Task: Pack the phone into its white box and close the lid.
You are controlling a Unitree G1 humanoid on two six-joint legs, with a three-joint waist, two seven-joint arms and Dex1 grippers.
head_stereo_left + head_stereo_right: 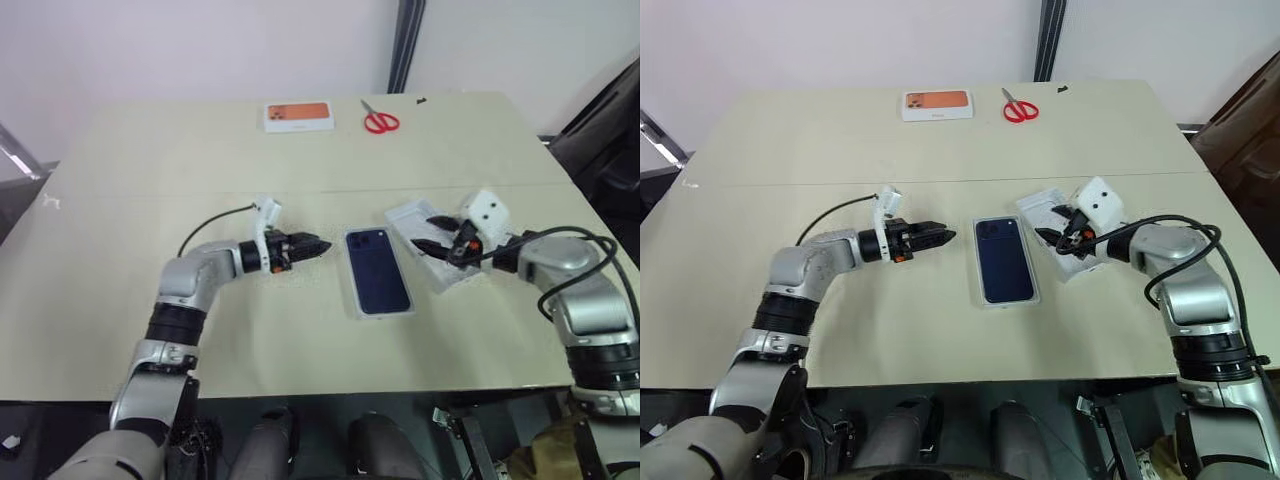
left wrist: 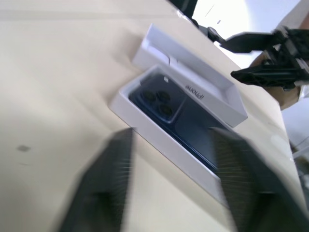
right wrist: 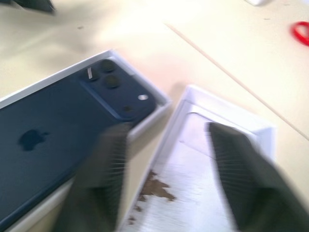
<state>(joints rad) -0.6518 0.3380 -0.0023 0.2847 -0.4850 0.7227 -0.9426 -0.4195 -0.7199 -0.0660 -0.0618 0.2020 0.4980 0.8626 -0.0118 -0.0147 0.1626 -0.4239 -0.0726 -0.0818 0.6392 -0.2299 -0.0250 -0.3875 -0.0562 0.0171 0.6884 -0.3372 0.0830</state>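
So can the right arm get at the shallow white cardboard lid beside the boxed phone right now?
Probably yes. The shallow white cardboard lid lies open side up directly under the right gripper, whose fingers are spread and empty. Nothing lies on it, and the white box holding the dark blue phone sits just beside it.

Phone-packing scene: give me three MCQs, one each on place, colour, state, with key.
1. Where is the phone?
A. inside the white box
B. on the bare table
C. in the right end effector

2. What colour are the scissors' handles?
A. blue
B. red
C. black

3. Where is the lid?
A. closed over the phone
B. off, lying open side up beside the box
C. standing on edge

Key: 1 A, the phone's back shows inside the tray's white rim. 2 B, red loops near the table's far edge. 3 B, its white inside faces up under the right end effector.
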